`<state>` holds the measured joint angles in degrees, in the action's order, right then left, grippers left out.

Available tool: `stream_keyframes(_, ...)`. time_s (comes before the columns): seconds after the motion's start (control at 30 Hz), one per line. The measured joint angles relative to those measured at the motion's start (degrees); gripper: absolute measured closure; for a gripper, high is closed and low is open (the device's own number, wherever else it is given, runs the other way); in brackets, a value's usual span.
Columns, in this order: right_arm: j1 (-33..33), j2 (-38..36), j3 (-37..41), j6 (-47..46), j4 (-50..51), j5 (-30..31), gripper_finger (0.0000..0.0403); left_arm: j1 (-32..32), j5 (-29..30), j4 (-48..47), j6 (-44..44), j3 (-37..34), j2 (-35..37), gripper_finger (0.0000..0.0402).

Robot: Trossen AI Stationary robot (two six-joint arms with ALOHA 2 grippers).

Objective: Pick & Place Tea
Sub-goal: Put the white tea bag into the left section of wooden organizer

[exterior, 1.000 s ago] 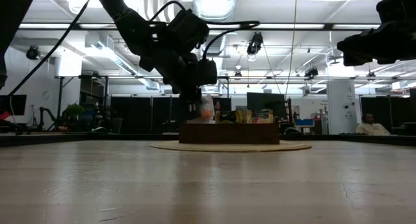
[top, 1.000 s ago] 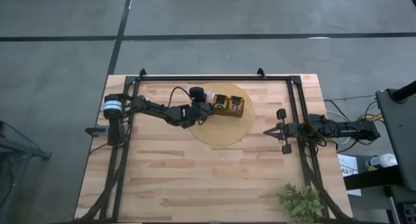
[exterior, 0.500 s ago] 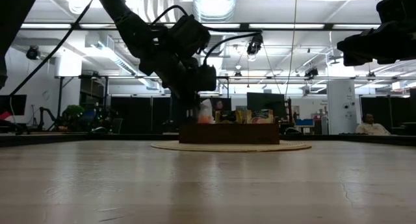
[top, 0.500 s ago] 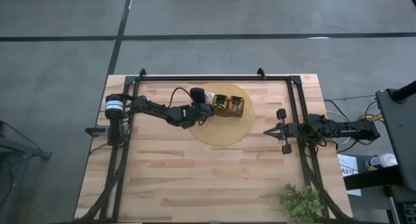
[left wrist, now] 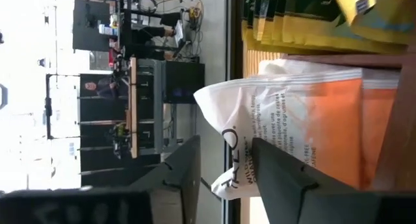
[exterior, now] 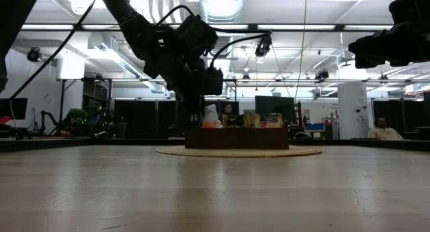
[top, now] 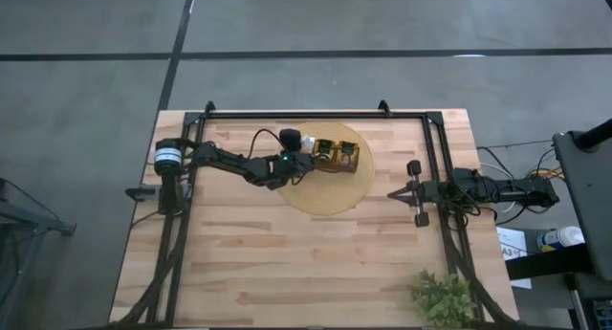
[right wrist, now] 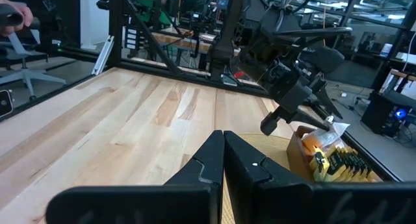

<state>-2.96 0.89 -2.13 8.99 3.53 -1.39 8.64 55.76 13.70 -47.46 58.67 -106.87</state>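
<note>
The left gripper (left wrist: 224, 165) has its two dark fingers parted a little around the top edge of a white-and-orange flat paper tea packet (left wrist: 305, 130). The edge stands in the gap between them, and the pictures do not settle whether the pads press it or have let go. The packet stands on edge in the end compartment of a brown wooden three-compartment tray (top: 337, 156), directly beneath the jaws. Just beyond that compartment's divider, a row of yellow-green packets with dark panels (left wrist: 292, 16) stands packed together. The tray rests on a round, flat straw-coloured mat (top: 330, 191), which spreads out from under the jaws toward the table's middle, on the pale wooden plank table (top: 287, 263).

Judging by how things lie, this packet is already in its slot and the placing step is at its end; what is left here is for the fingers to clear it without dragging it out. No loose packets show on the table.

Well away across the table, the right gripper (right wrist: 223, 160) waits with its fingers pressed together, holding nothing.
</note>
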Motion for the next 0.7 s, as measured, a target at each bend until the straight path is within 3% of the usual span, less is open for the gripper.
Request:
stream_keyframes(0.3, 0.00, 0.00, 0.00, 0.00, 0.00, 0.00, 0.0394, -0.15, -0.12, 0.02, 0.63, 0.00, 0.00, 0.0228)
stream_keyframes(0.5, 0.00, 0.00, 0.00, 0.00, 0.00, 0.00, 0.0394, -0.26, 2.75, 0.04, -0.50, 0.40, 0.02, 0.0222)
stream_keyframes(0.7, 0.00, 0.00, 0.00, 0.00, 0.02, 0.00, 0.0394, -0.31, 1.31, 0.04, -0.45, 0.50, 0.02, 0.0222)
